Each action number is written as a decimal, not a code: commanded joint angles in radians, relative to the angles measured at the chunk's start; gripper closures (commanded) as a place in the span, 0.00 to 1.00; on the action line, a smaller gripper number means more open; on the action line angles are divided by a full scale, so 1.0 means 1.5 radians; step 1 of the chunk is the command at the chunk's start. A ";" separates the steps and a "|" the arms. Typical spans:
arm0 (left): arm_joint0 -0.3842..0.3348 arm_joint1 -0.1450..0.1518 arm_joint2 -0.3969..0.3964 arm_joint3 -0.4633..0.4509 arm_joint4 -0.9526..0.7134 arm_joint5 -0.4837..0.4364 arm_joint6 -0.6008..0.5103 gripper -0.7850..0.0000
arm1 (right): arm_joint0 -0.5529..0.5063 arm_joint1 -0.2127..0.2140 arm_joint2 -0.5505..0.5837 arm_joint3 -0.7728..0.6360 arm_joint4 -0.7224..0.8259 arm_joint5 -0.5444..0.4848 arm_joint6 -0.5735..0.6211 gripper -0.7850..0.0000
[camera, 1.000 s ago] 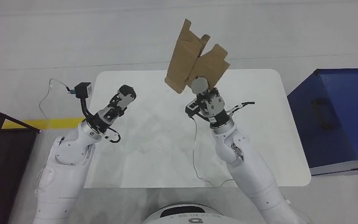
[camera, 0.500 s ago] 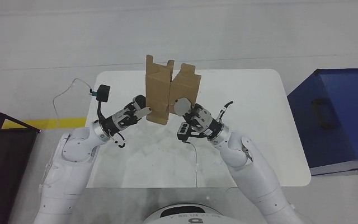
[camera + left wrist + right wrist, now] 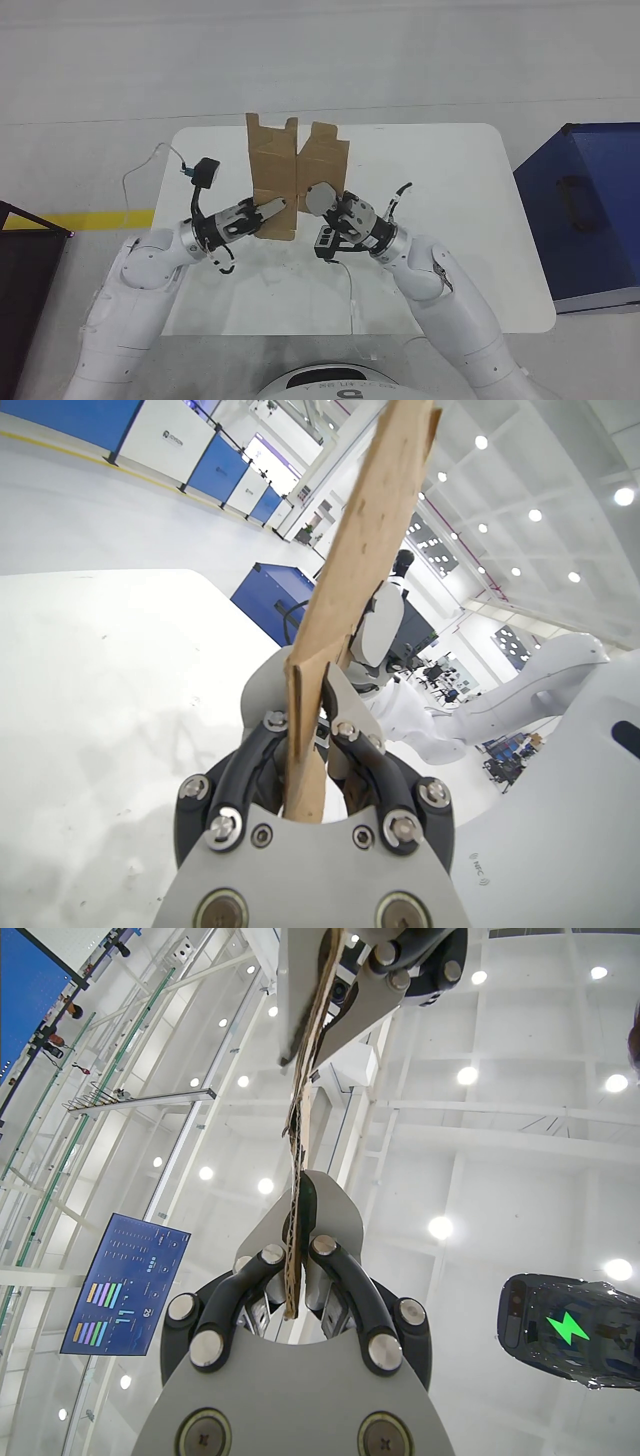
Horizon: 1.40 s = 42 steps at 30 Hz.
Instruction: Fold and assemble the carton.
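A flattened brown carton (image 3: 285, 165) stands upright above the middle of the white table (image 3: 450, 220), flaps pointing away from me. My left gripper (image 3: 275, 207) is shut on its lower left edge, and in the left wrist view the board (image 3: 360, 550) runs up from between the fingers (image 3: 307, 680). The right gripper (image 3: 318, 196) is shut on the lower right part, with the cardboard edge (image 3: 300, 1138) pinched between its fingers (image 3: 300, 1193). Farther up that edge, the right wrist view shows the left gripper (image 3: 302, 1053). The two grippers sit close together.
A large blue box (image 3: 585, 215) stands on the floor off the table's right side. A dark frame (image 3: 25, 280) is at the left edge, beside a yellow floor line. Loose cables hang from both arms over the table.
The right arm swung the carton from a far, tilted pose down and left to upright. The left arm came in from the left and closed on its lower edge.
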 commanded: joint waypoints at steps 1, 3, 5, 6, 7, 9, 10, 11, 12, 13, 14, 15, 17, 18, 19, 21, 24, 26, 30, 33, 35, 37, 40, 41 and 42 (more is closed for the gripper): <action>0.002 0.001 0.001 0.003 -0.030 0.009 -0.007 1.00 | -0.002 0.000 0.000 -0.003 -0.005 0.003 0.006 0.00; 0.004 0.003 0.001 0.008 -0.061 0.017 -0.015 1.00 | -0.006 0.001 0.002 -0.008 -0.007 0.007 0.015 0.00; 0.008 0.004 -0.002 0.014 -0.093 0.031 -0.019 1.00 | -0.009 0.002 0.010 -0.016 -0.012 0.005 0.025 0.00; 0.009 0.005 -0.004 0.019 -0.106 0.039 -0.019 1.00 | -0.011 0.002 0.018 -0.020 -0.017 0.000 0.032 0.00; 0.013 0.005 -0.006 0.025 -0.128 0.054 -0.015 1.00 | -0.014 0.004 0.034 -0.027 -0.032 -0.010 0.044 0.00; 0.016 0.005 -0.008 0.032 -0.157 0.082 -0.012 1.00 | -0.017 0.006 0.058 -0.036 -0.068 -0.030 0.063 0.00; 0.019 0.005 -0.009 0.036 -0.180 0.109 -0.010 1.00 | -0.018 0.008 0.079 -0.043 -0.116 -0.051 0.081 0.00; 0.020 0.005 -0.008 0.038 -0.191 0.122 -0.008 1.00 | -0.016 0.009 0.092 -0.047 -0.152 -0.067 0.092 0.00; 0.021 0.005 -0.007 0.040 -0.205 0.142 -0.006 1.00 | -0.012 0.012 0.112 -0.053 -0.231 -0.096 0.106 0.00; 0.023 0.005 -0.005 0.040 -0.221 0.162 -0.007 1.00 | -0.010 0.014 0.126 -0.058 -0.309 -0.123 0.124 0.00; 0.024 0.005 -0.003 0.040 -0.233 0.182 -0.009 1.00 | -0.006 0.017 0.139 -0.062 -0.398 -0.153 0.140 0.00; 0.024 0.005 -0.001 0.038 -0.241 0.198 -0.012 1.00 | -0.001 0.022 0.151 -0.064 -0.505 -0.182 0.149 0.00; 0.025 0.004 0.005 0.034 -0.258 0.228 -0.015 1.00 | 0.001 0.028 0.157 -0.066 -0.656 -0.220 0.181 0.00; 0.025 0.004 0.008 0.031 -0.262 0.242 -0.014 1.00 | 0.001 0.029 0.158 -0.064 -0.690 -0.235 0.202 0.00; 0.026 0.004 0.011 0.028 -0.265 0.256 -0.012 1.00 | 0.002 0.030 0.158 -0.062 -0.709 -0.248 0.222 0.00; 0.026 0.003 0.015 0.021 -0.268 0.283 -0.004 1.00 | 0.003 0.029 0.156 -0.055 -0.709 -0.272 0.258 0.00; 0.026 0.003 0.019 0.013 -0.266 0.322 0.005 1.00 | 0.002 0.028 0.156 -0.053 -0.700 -0.277 0.263 0.00; 0.026 0.004 0.019 0.007 -0.257 0.329 0.005 1.00 | 0.002 0.028 0.156 -0.053 -0.700 -0.277 0.263 0.00; 0.030 0.004 0.018 -0.003 -0.262 0.342 0.003 1.00 | 0.002 0.028 0.156 -0.053 -0.700 -0.277 0.263 0.00; 0.032 0.005 0.020 -0.010 -0.262 0.351 -0.005 1.00 | 0.002 0.028 0.156 -0.053 -0.700 -0.277 0.263 0.00; 0.033 0.005 0.021 -0.014 -0.265 0.361 -0.007 1.00 | 0.009 0.036 0.149 -0.074 -0.870 -0.261 0.212 0.00; 0.033 0.005 0.021 -0.014 -0.264 0.389 -0.002 1.00 | 0.004 0.045 0.120 -0.121 -1.044 -0.230 0.191 0.00; 0.030 0.005 0.024 -0.020 -0.276 0.443 0.010 1.00 | -0.006 0.054 0.095 -0.158 -1.222 -0.217 0.176 0.00; 0.028 0.005 0.025 -0.021 -0.279 0.458 0.013 1.00 | -0.010 0.055 0.085 -0.167 -1.260 -0.217 0.175 0.00; 0.027 0.005 0.027 -0.023 -0.288 0.472 0.013 1.00 | -0.012 0.057 0.076 -0.170 -1.306 -0.216 0.167 0.00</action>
